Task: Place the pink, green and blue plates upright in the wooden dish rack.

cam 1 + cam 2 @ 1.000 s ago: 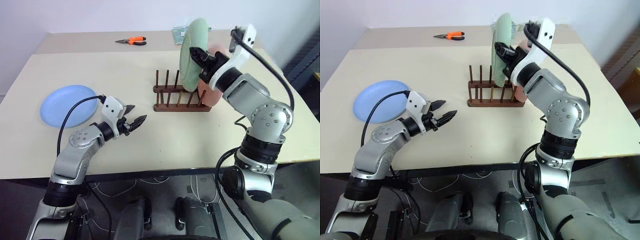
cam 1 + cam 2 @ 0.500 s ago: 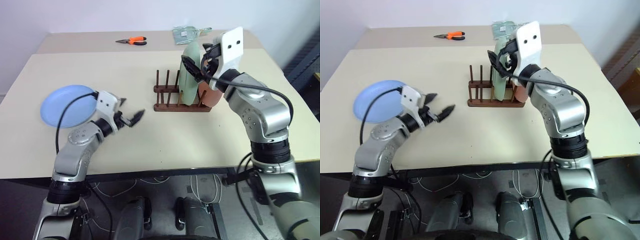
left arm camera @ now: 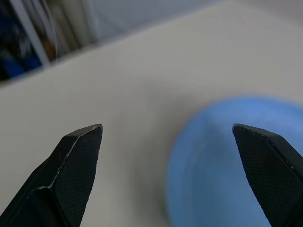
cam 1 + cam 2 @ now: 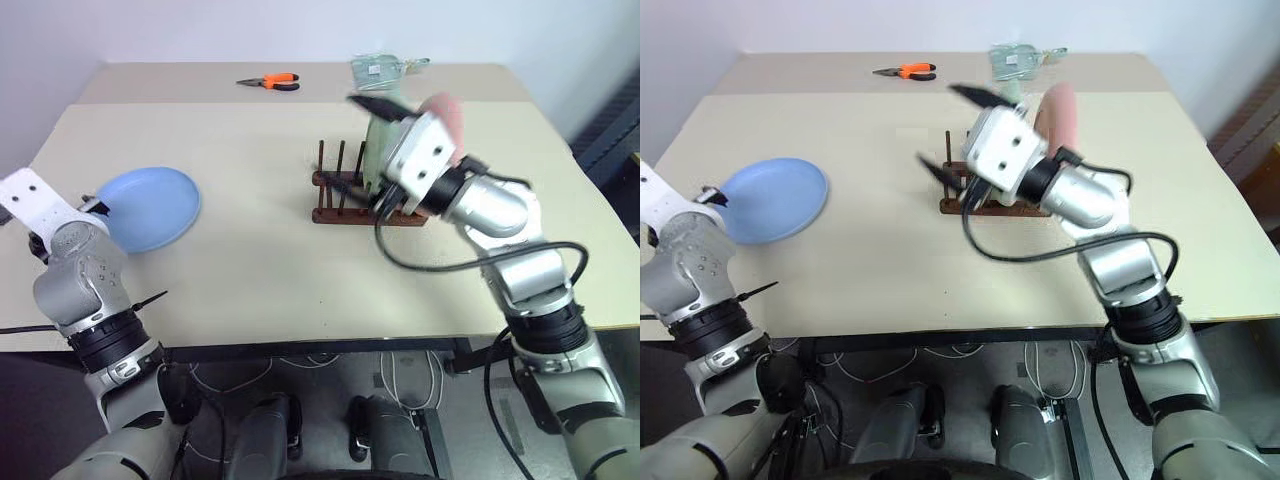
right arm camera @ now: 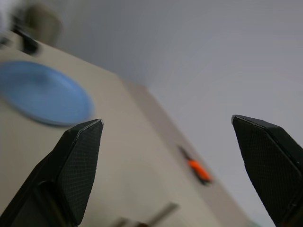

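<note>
Head view, arms: left arm bent at the frame's left edge; right arm reaches across the centre, its right gripper [image 4: 960,130] before the dark brown wooden dish rack [image 4: 345,200].
Head view, desk: beige desk [image 4: 260,270]; round light blue plastic plate [image 4: 150,207] flat at left; salmon pink plate [image 4: 1060,112] upright in the rack; mint green plate [image 4: 378,150] beside it; orange pliers [image 4: 270,81] at top.
Left wrist view, jaws: left gripper [image 3: 166,130] wide apart, empty, over the blue plate.
Right wrist view, jaws: wide apart, empty.

A pale beige counter [image 4: 270,260] stands before a plain whitish wall [image 4: 250,30]. Below the counter's near edge, white cables [image 4: 400,375] trail over a dark grey floor [image 4: 320,385]. Light falls evenly across the counter.
</note>
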